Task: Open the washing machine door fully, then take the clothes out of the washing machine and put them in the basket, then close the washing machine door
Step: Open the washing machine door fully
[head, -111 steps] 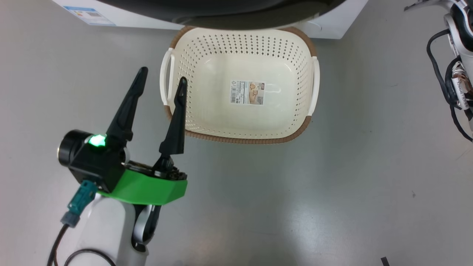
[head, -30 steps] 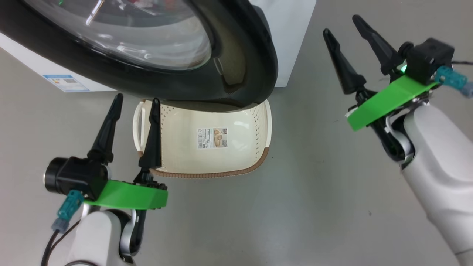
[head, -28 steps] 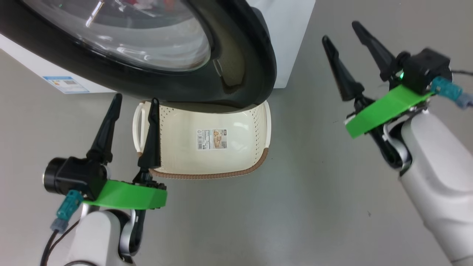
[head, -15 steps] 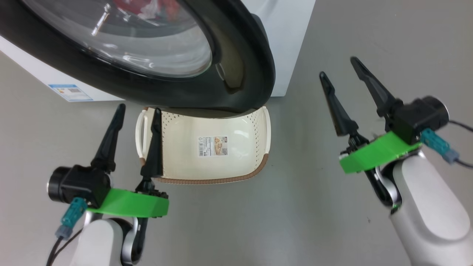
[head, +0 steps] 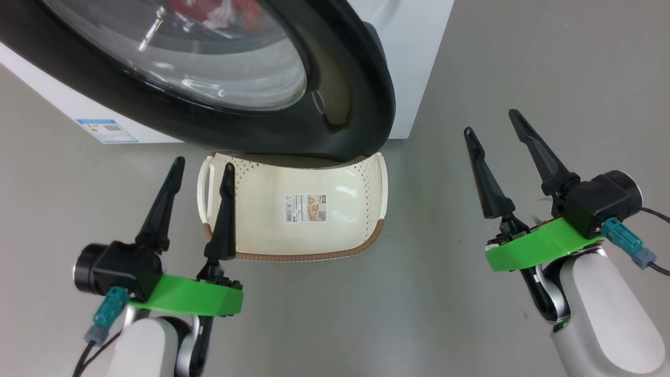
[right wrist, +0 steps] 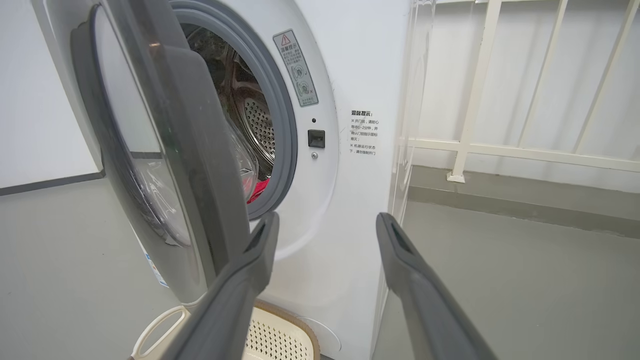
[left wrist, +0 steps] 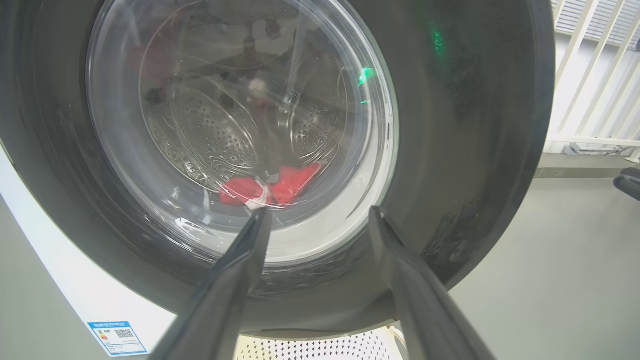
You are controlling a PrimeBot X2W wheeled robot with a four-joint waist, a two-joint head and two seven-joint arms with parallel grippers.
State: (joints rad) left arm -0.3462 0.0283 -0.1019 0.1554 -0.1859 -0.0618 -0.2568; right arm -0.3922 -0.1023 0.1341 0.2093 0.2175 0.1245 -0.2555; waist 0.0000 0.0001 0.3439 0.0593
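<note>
The washing machine door (head: 361,99) stands partly open, its black rim hanging over the far half of the cream basket (head: 303,256) on the floor. Red clothes (left wrist: 272,187) lie in the steel drum, seen through the glass, and a red bit of the clothes (right wrist: 257,189) shows through the gap at the grey gasket of the white washing machine (right wrist: 350,200). My left gripper (head: 204,163) is open by the basket's left handle, holding nothing. My right gripper (head: 490,121) hovers open and empty over the floor to the right of the door.
A white railing (right wrist: 470,115) runs along the wall right of the machine. A blue-and-white label (head: 107,131) sits low on the machine's front. Bare grey floor (head: 445,293) lies between my arms and in front of the basket.
My right gripper has dropped back toward me, from beside the door's edge to lower right. The left gripper has kept its place by the basket. The camera has shifted slightly.
</note>
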